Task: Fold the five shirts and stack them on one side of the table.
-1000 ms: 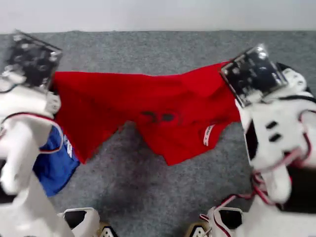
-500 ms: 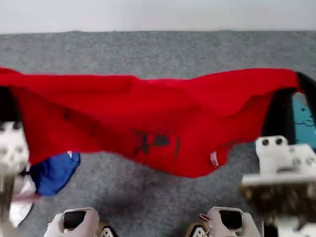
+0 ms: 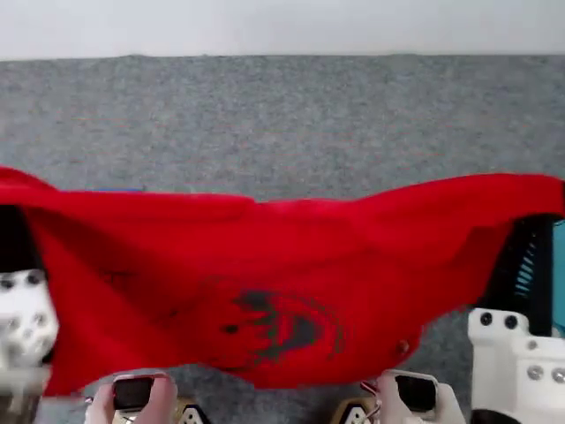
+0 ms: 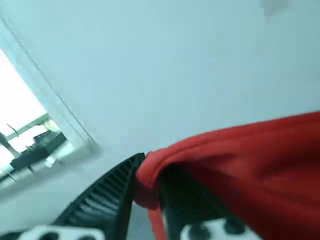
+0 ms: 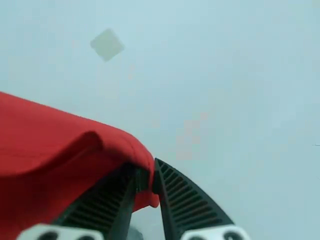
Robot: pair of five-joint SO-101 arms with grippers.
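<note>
High view, red shirt (image 3: 282,274) held up stretched wide over grey table (image 3: 282,115), spanning left to right at near side, left gripper (image 4: 146,180) pinched one corner, right gripper (image 5: 146,177) clamped the other.

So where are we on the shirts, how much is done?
Done: no folded shirt I can confirm. In hand: the red shirt is held up, stretched between both arms, with the left gripper and the right gripper each shut on an edge. Left: lay it on the table, fold it, then stack all five.
</note>
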